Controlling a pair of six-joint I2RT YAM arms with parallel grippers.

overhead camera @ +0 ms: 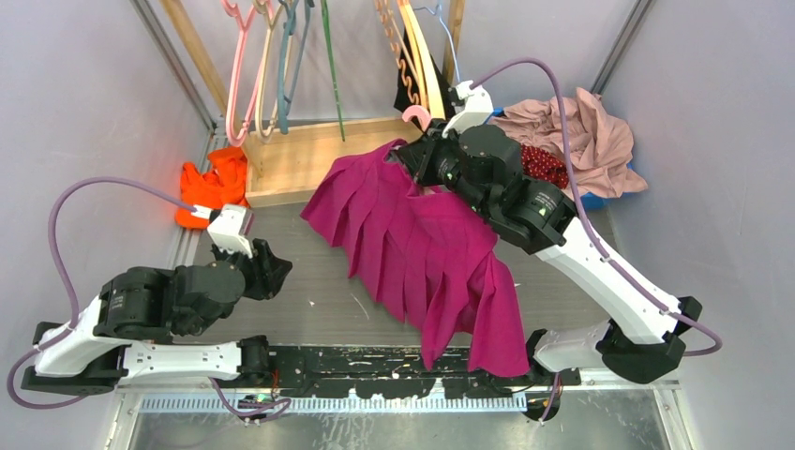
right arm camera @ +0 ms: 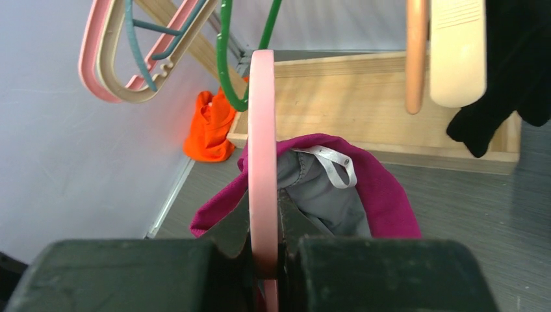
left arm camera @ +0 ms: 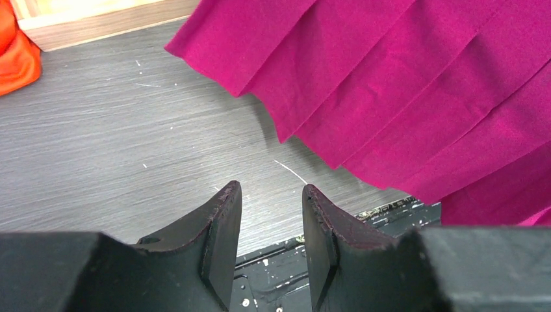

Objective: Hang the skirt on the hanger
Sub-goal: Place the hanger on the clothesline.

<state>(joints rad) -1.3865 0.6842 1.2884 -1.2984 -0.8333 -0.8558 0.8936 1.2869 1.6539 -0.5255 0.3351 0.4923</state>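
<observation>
- Right gripper [right arm camera: 263,218]: jaws pressed together on the flat edge of the pink hanger [right arm camera: 262,130], which stands upright between them with its hook [overhead camera: 415,114] rising above.
- Skirt [overhead camera: 422,253]: magenta and pleated. Its waist is bunched just behind the right gripper against the hanger, showing grey lining and a white loop. The rest trails back over the table [overhead camera: 309,300], and the hem spills past the near edge.
- Left gripper [left arm camera: 271,221]: jaws spread and holding nothing, well above bare table. The skirt's hem lies just ahead and to its right, not touching.
- Step in hand, as judged: the waist is hung, and the skirt on its hanger is being carried to the rack.
- Next move, as judged: the right gripper carries the hanger with the skirt to the rack, while the left stays empty.
- Edges: a wooden base [overhead camera: 300,164] sits close ahead of the right gripper, with hanging hangers [right arm camera: 227,58] above and to its left and an orange cloth [overhead camera: 211,187] beyond the left gripper.
- Open room: the table between the grippers.
</observation>
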